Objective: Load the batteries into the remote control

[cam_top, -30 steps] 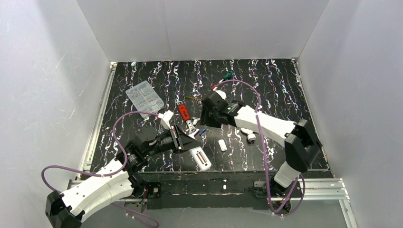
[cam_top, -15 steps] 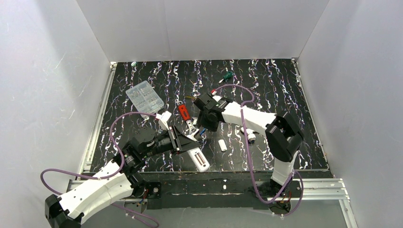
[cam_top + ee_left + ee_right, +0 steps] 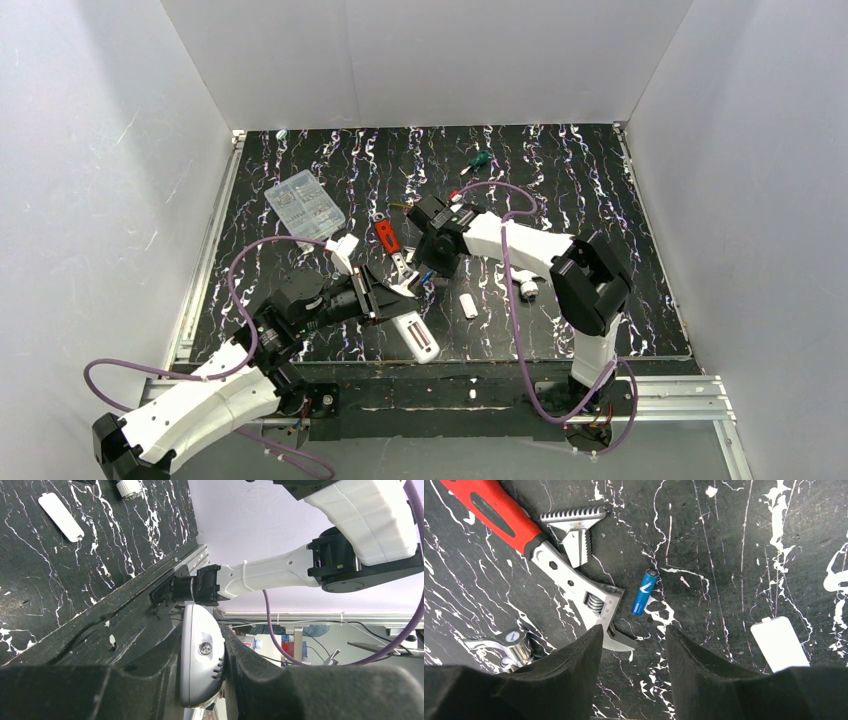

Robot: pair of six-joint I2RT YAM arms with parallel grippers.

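Observation:
The white remote control (image 3: 420, 337) is clamped by its end between the fingers of my left gripper (image 3: 392, 300), near the front of the mat. In the left wrist view its rounded grey-white end (image 3: 201, 660) fills the gap between the shut fingers of that gripper (image 3: 202, 680). One blue battery (image 3: 644, 592) lies on the mat beside the wrench head and shows in the top view (image 3: 427, 277). My right gripper (image 3: 634, 632) is open and empty, hovering just short of the battery, also in the top view (image 3: 429, 266). No other battery shows.
A red-handled adjustable wrench (image 3: 574, 585) lies left of the battery. A white battery cover (image 3: 780, 642) lies to its right, also in the top view (image 3: 468, 305). A silvery socket (image 3: 514, 642), a white pipe fitting (image 3: 522, 286), a clear parts box (image 3: 305, 205) and a green screwdriver (image 3: 480, 158) lie around.
My right arm has swung left and its gripper has come down over the blue battery. My left arm has shifted slightly with the remote still in its grip.

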